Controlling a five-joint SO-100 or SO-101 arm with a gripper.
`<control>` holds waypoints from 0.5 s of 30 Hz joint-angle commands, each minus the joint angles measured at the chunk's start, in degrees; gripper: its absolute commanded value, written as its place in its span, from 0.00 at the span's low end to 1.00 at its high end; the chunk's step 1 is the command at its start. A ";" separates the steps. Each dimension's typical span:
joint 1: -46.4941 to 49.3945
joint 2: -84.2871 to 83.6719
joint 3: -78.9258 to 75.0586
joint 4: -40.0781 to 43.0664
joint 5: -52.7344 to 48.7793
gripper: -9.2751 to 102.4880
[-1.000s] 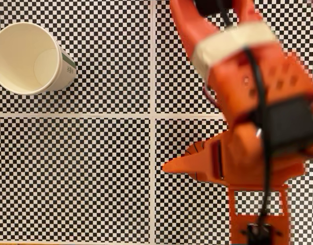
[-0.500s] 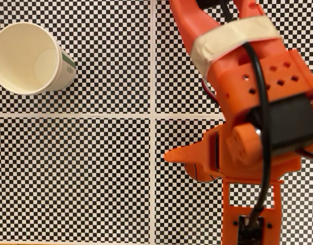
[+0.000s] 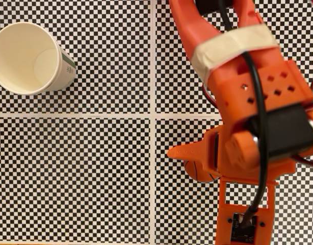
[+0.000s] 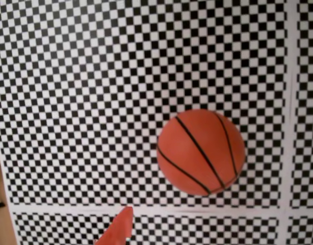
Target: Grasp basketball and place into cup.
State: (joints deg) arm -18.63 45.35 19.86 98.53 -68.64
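Arm (image 3: 248, 87) fills the right half of the fixed view, running from the top edge down past centre right. Orange shell, a band of pale tape across the upper link, a black cable trailing down its length to a small board at the bottom edge. The wrist section sits low at centre right, turned so that one pointed orange finger (image 3: 184, 151) pokes out toward the left of the frame.

Mat (image 3: 75, 173) is a fine black-and-white checker, split by thin white lines into quarters.

Cup (image 3: 29, 58) stands at upper left of the fixed view, white paper, mouth facing the camera, cream inside, a small green band on its right side. Well apart from the arm.

Ball (image 4: 201, 151) sits right of centre in the wrist view, resting on the checker just above a white line. Orange-brown, smooth, crossed by thin curved black seams. In the fixed view, a dark orange sliver with a seam line peeks out directly beneath the pointed finger, the rest hidden under the wrist.

Gripper (image 3: 189, 163): one finger tip enters the wrist view at bottom centre, left of and below the ball, clear of it. The other finger is hidden. Cannot tell how far the jaws are parted; nothing visibly gripped.
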 commanded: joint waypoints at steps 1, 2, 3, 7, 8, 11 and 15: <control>0.09 -0.53 -4.75 0.44 -0.26 0.62; 0.00 -1.05 -5.45 0.44 -0.26 0.62; -0.09 -1.32 -5.80 0.44 -0.26 0.62; -0.18 -2.90 -7.65 0.44 -0.26 0.62; -0.18 -3.34 -8.00 0.44 -0.26 0.62; -0.18 -4.75 -9.14 0.44 -0.26 0.62; -0.09 -6.50 -10.99 0.44 -0.18 0.62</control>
State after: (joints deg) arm -18.63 38.50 12.04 98.53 -68.64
